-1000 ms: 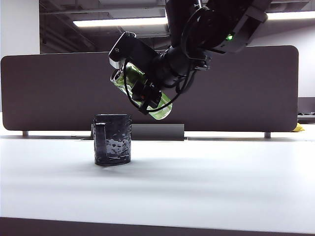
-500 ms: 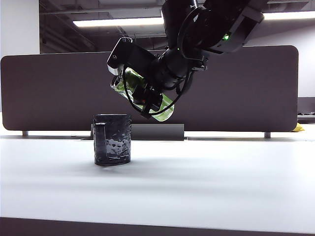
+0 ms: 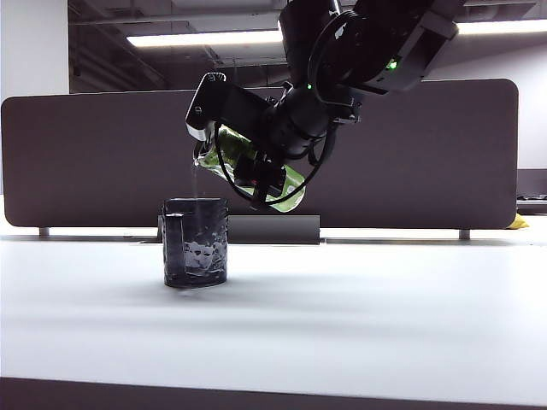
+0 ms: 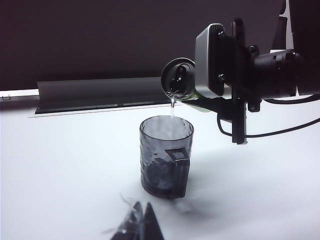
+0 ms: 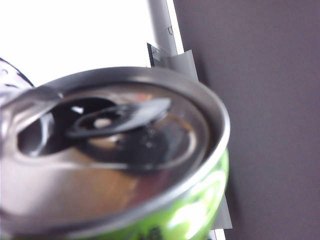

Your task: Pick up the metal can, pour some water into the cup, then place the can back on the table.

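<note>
R gripper (image 3: 256, 166) is clamping the metal can (image 3: 286, 190) mid-body, tilted mouth-down just above the cup (image 3: 196, 242) on the table (image 3: 359, 316); thin stream is falling in. Judging: hold tilt steady, mouth over cup center, no more roll. L gripper (image 4: 140, 226) is held up near cup, fingers together, empty.

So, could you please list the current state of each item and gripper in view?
Shiny green metal can: held tilted above the cup, thin water stream leaving its mouth.
Dark dimpled cup: upright on the white table, receiving water.
Right gripper: shut on the can.
Left gripper: raised above the table, apart from the cup, empty, fingertips together.
</note>
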